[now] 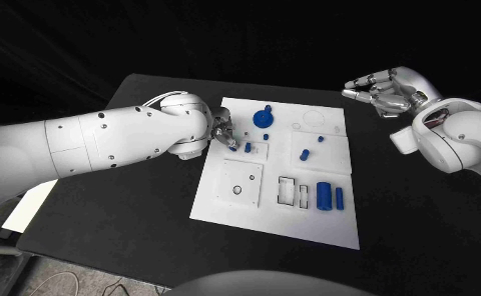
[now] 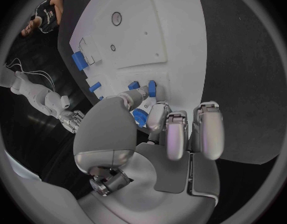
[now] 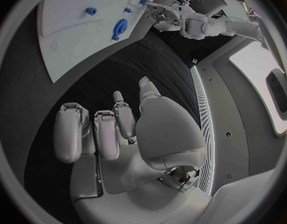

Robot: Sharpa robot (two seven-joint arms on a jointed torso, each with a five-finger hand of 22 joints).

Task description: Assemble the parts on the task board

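The white task board (image 1: 301, 221) lies in the middle of the black table. My left hand (image 1: 222, 129) is low over the board's left edge. It pinches a small blue part (image 2: 140, 118) between thumb and a finger, and the same part shows below the fingertips (image 1: 233, 148). Two more small blue parts (image 2: 151, 88) lie just past the fingers. My right hand (image 1: 386, 94) hovers off the board's far right corner, fingers loosely bent and apart, holding nothing. In the right wrist view my right hand (image 3: 118, 129) faces the board (image 3: 69, 30) from a distance.
On the board are a round blue piece (image 1: 263, 117) at the far side, a large blue cylinder (image 1: 324, 195) with a thinner one (image 1: 340, 197) at the near right, a square plate with a hole (image 1: 240, 181) and rectangular slots (image 1: 288, 192). A white sheet (image 1: 25, 206) lies at the table's left edge.
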